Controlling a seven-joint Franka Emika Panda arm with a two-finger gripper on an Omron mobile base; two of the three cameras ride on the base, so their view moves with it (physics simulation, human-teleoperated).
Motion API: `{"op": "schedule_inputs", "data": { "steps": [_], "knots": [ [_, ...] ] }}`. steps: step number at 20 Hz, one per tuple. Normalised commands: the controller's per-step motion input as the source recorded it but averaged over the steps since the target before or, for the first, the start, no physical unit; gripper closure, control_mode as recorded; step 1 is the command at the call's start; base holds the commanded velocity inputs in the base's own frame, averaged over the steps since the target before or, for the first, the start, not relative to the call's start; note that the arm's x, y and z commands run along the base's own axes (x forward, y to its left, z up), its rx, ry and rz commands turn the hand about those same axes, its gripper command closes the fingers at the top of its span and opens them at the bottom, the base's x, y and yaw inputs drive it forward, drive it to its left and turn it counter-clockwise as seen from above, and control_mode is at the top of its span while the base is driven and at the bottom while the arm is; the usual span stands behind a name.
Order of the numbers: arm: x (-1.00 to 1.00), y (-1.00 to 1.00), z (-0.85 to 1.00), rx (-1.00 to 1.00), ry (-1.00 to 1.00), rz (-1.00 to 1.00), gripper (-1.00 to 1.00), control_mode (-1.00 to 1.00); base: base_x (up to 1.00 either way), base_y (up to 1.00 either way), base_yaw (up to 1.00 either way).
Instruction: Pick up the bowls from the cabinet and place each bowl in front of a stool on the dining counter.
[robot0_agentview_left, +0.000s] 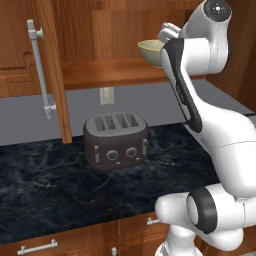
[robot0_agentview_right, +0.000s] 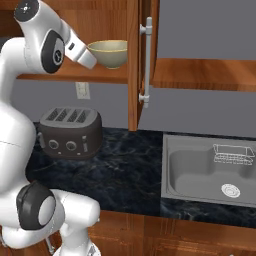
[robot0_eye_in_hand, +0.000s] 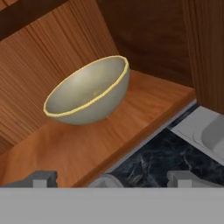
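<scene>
Bowl (robot0_eye_in_hand: 87, 92) sits on cabinet shelf (robot0_eye_in_hand: 144, 113) straight ahead of gripper (robot0_eye_in_hand: 111, 178), apart; jaws spread wide, empty.

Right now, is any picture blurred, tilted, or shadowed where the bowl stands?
Hand view: rolled, so the shelf slopes; the bowl is sharp, with a soft sheen inside. Left base view: the arm covers part of the bowl. Right base view: the bowl is evenly lit, with no harsh shadow.
</scene>
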Motion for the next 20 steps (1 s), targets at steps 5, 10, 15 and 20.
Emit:
{"op": "schedule_inputs", "data": {
  "steps": [5,10,15,20],
  "knots": [
    [0.28,0.00,-0.16,0.00,-0.01,0.00,-1.00,-1.00,0.00,0.00,0.00],
    [0.31,-0.14,0.00,0.00,0.00,0.00,-1.00,-1.00,0.00,0.00,0.00],
    [0.34,-0.17,0.00,0.00,0.00,0.00,-1.00,-1.00,0.00,0.00,0.00],
    [0.41,-0.12,0.00,0.00,0.00,0.00,-1.00,-1.00,0.00,0.00,0.00]
  ]
}}
